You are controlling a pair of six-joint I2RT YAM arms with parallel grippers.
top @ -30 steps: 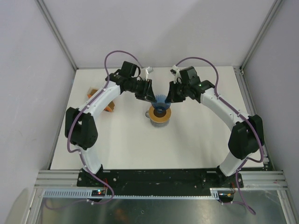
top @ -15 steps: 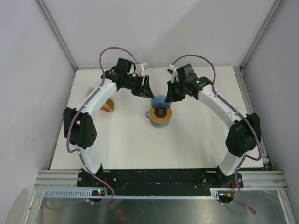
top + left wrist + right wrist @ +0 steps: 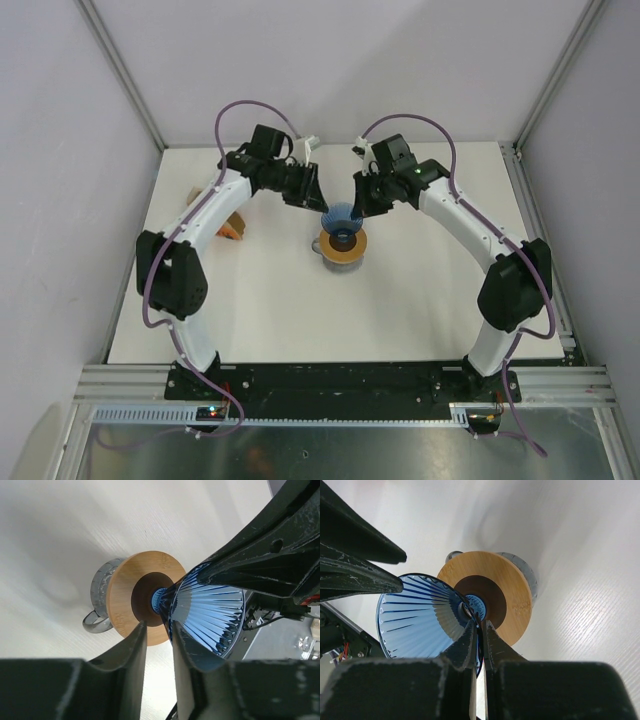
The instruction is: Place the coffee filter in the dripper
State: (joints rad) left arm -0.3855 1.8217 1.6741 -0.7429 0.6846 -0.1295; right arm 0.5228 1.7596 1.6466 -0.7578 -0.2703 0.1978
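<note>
The dripper (image 3: 341, 214), a translucent blue ribbed cone, hangs roughly upright just above the wooden ring (image 3: 345, 249) on the grey mug (image 3: 102, 587). Its narrow end (image 3: 479, 605) points at the ring's dark hole. My right gripper (image 3: 481, 624) is shut on the dripper's wall (image 3: 415, 617) at its wide rim. My left gripper (image 3: 157, 630) is at the dripper's wide rim (image 3: 210, 615), its fingers apart with bare table showing between them. The rim lies against the inner side of one finger (image 3: 192, 652). No coffee filter shows in any view.
An orange box-like holder (image 3: 233, 228) stands at the table's left side, partly behind my left arm. A small brown item (image 3: 196, 196) lies near the left edge. Both arms arch inward over the table's middle, and the enclosure walls stand close on both sides.
My left gripper has drawn back a little from the dripper, opening wider and then narrowing again. The right gripper has edged left with the dripper still in it.
</note>
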